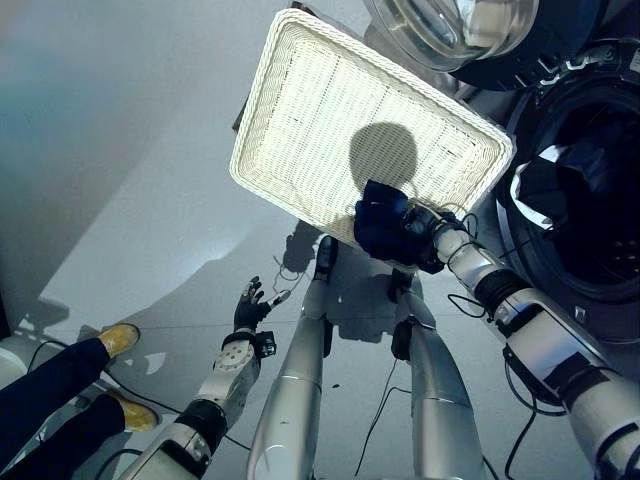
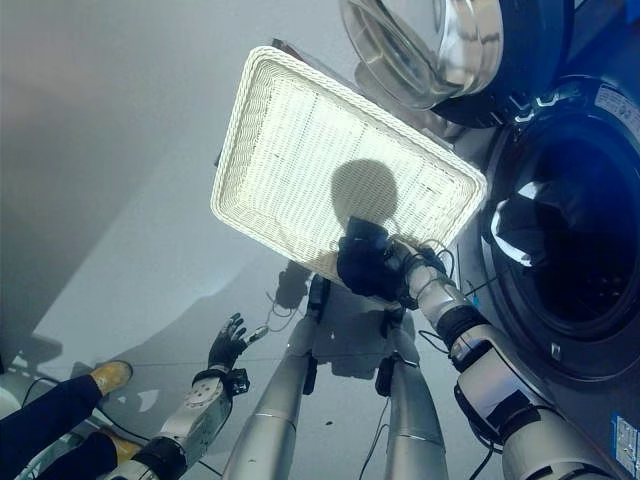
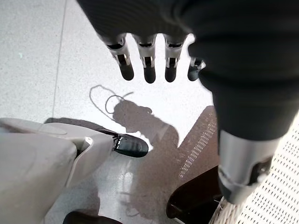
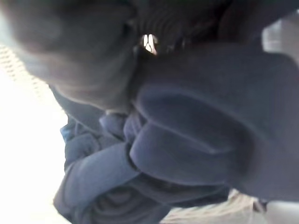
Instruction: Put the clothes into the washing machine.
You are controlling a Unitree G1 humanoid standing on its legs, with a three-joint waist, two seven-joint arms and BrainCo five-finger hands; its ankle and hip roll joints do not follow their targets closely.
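Washing machine stands to the robot's right, door open, drum already holding dark and white cloth. White wicker basket lies beside it, apparently otherwise empty. Right hand sits at the basket's near rim, fingers closed on a bunched navy garment. Left hand hangs low over the floor, fingers relaxed, holding nothing. Risk: trailing folds may snag the rim or slip during transfer.

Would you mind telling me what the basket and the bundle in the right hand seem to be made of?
The basket looks like white woven wicker or plastic rattan, matte, with a braided rim. The bundle in the right hand appears to be soft dark blue fabric, going by its rounded folds.
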